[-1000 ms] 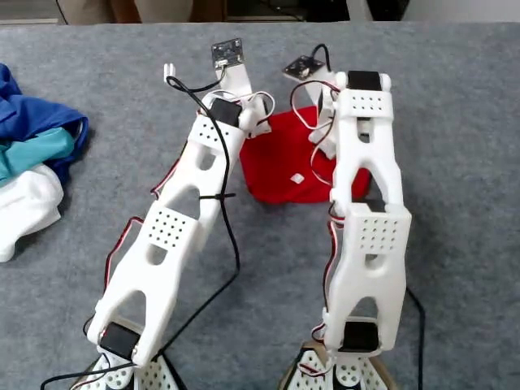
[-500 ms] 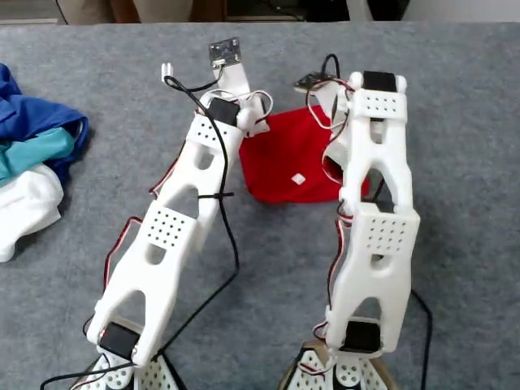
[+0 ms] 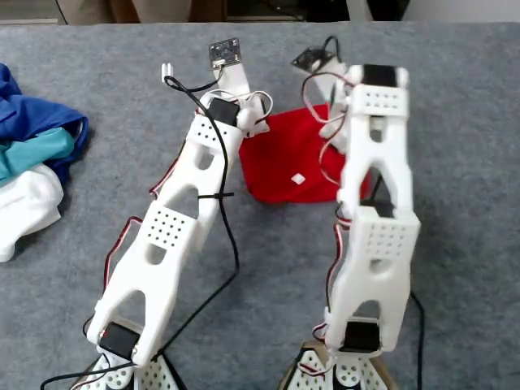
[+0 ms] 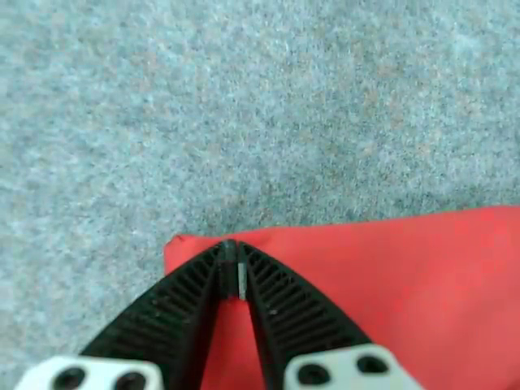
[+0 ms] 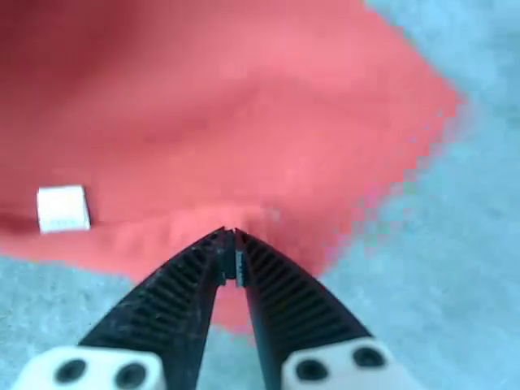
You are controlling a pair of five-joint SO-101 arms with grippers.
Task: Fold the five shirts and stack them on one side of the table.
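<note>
Centrally on the grey table (image 3: 455, 97) lies one red shirt (image 3: 288, 158), folded into a compact, roughly square pad between the two wrists in the high view, flat on the surface. It carries a small white tag (image 3: 297, 179) near its near edge; the same tag (image 5: 62, 208) appears in the right wrist view. Left gripper (image 4: 231, 248): black ribbed fingers pressed together with the tips meeting, poised at one corner of the red shirt (image 4: 390, 276), just inside its folded edge; whether any cloth is caught between the tips cannot be told. Right gripper (image 5: 228, 240): fingers likewise brought together tip to tip, set over the red shirt (image 5: 203, 106) near its edge, where the cloth rises in a slight ridge at the tips; a hold on the fabric cannot be confirmed. Left arm (image 3: 175, 227): extended diagonally from the near table edge to the shirt's far left corner. Right arm (image 3: 374, 203): extended almost straight along the shirt's right side. Loose pile at the far left edge of the table, well apart from the red shirt, unfolded: blue shirt (image 3: 32, 118) farthest back, teal shirt (image 3: 32, 154) in the middle and touching it, white shirt (image 3: 24, 207) nearest.
</note>
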